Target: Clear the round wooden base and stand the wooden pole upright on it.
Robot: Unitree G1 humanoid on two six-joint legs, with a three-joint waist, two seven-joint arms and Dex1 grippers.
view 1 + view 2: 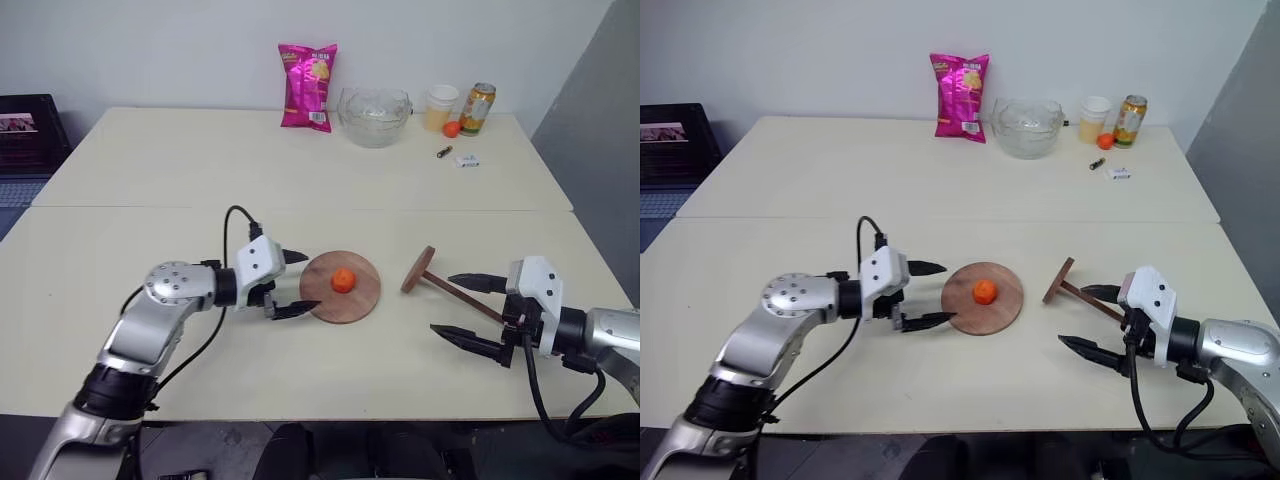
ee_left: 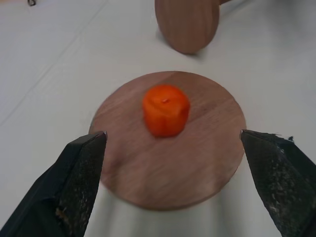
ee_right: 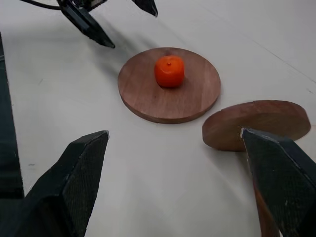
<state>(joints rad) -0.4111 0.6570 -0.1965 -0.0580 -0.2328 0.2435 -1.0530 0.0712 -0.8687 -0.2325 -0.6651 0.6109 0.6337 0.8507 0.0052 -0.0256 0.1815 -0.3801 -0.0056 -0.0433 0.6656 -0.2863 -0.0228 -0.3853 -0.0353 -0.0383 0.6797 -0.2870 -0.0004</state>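
The round wooden base (image 1: 341,287) lies flat near the front middle of the pale bench (image 1: 150,170), with a small orange fruit (image 1: 343,280) sitting on its centre. The left gripper (image 1: 296,284) hangs just beside the base's left edge, released, its black fingers spread wide and empty. To the right, the wooden pole (image 1: 455,290) lies on its side, its end disc (image 1: 418,269) tipped on edge close to the base but apart from it. The right gripper (image 1: 470,310) is also released, one finger on each side of the rod, holding nothing. A pink snack bag (image 1: 308,86), a glass bowl (image 1: 375,116) and a can (image 1: 478,108) stand along the far edge.
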